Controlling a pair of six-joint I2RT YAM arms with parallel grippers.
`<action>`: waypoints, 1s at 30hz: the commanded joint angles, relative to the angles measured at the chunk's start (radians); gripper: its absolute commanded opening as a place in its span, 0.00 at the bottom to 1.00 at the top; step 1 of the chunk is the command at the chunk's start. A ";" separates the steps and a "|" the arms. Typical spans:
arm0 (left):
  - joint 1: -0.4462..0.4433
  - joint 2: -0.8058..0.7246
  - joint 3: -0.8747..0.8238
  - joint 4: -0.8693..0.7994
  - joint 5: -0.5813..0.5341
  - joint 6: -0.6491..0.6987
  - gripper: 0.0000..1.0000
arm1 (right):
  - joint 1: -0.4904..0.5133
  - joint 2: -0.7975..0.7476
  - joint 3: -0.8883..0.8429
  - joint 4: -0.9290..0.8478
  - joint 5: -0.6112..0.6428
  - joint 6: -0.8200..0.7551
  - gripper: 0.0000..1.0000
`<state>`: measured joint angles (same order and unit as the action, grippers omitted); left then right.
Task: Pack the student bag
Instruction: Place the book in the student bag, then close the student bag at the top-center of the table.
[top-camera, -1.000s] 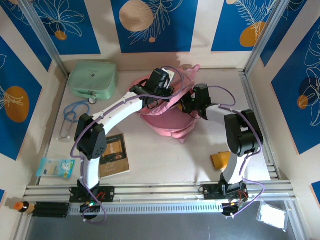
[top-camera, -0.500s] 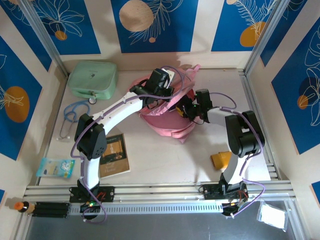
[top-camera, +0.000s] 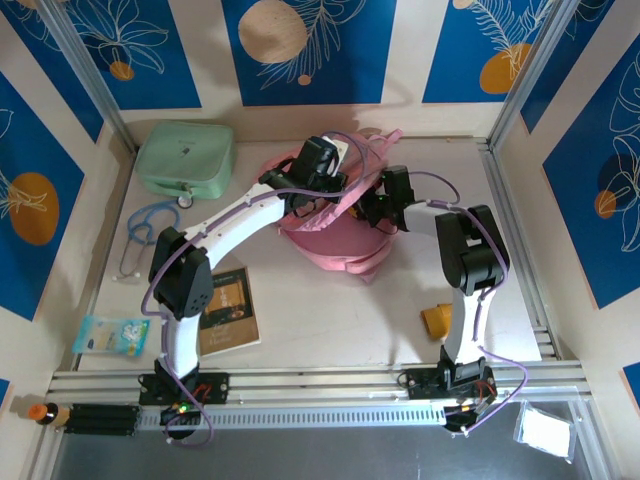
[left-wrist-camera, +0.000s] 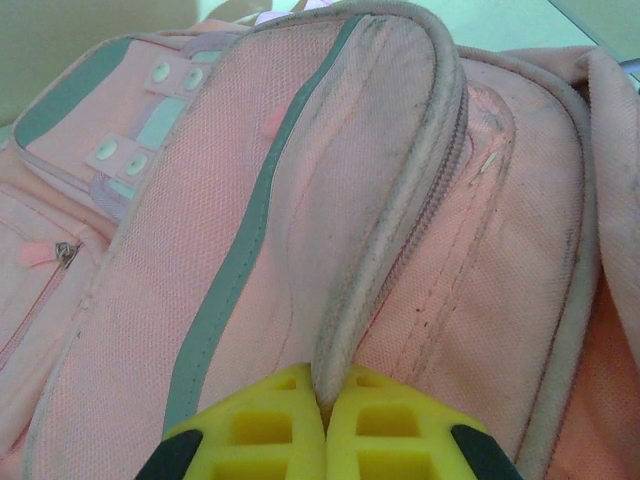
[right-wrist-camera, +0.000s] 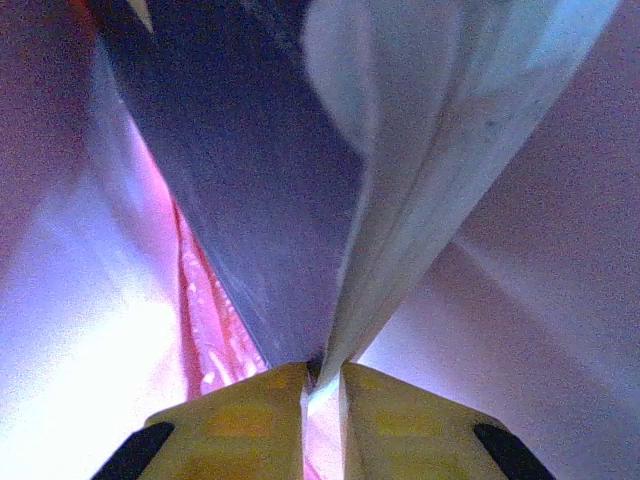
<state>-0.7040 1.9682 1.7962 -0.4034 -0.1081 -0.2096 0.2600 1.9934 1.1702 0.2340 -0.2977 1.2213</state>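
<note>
The student bag (top-camera: 335, 240), pink with grey trim, lies at the middle back of the table. My left gripper (top-camera: 322, 190) is over its top; in the left wrist view the yellow fingers (left-wrist-camera: 262, 432) are shut on the grey piped rim (left-wrist-camera: 400, 210) of the bag's (left-wrist-camera: 180, 250) opening, holding it up. My right gripper (top-camera: 372, 208) reaches into the bag from the right. In the right wrist view it (right-wrist-camera: 322, 378) is shut on the edge of a thin flat thing (right-wrist-camera: 400, 200), dark on one face and white on the other, with pink lining all around. I cannot tell what that thing is.
A mint-green case (top-camera: 185, 158) sits at the back left, with a blue stethoscope (top-camera: 145, 232) in front of it. A brown book (top-camera: 231, 308) and a tissue pack (top-camera: 110, 335) lie near the left arm's base. An orange object (top-camera: 440, 320) rests by the right arm. Walls stand on three sides.
My right gripper has closed onto the thin flat thing inside the bag, and its elbow has swung in toward the bag. The left gripper has kept its hold on the rim.
</note>
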 joint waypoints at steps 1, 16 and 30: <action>0.011 -0.021 0.046 0.072 0.016 -0.024 0.00 | 0.000 -0.044 -0.036 0.075 -0.051 -0.014 0.20; 0.013 -0.023 -0.040 0.094 0.061 -0.041 0.00 | -0.148 -0.652 -0.435 -0.377 0.187 -0.139 0.56; 0.027 -0.260 -0.355 -0.095 0.100 -0.214 0.82 | -0.079 -0.811 -0.277 -0.546 0.412 -0.398 0.83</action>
<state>-0.6926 1.8271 1.4990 -0.4110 -0.0105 -0.3546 0.1390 1.1679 0.8360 -0.2798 0.0574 0.9115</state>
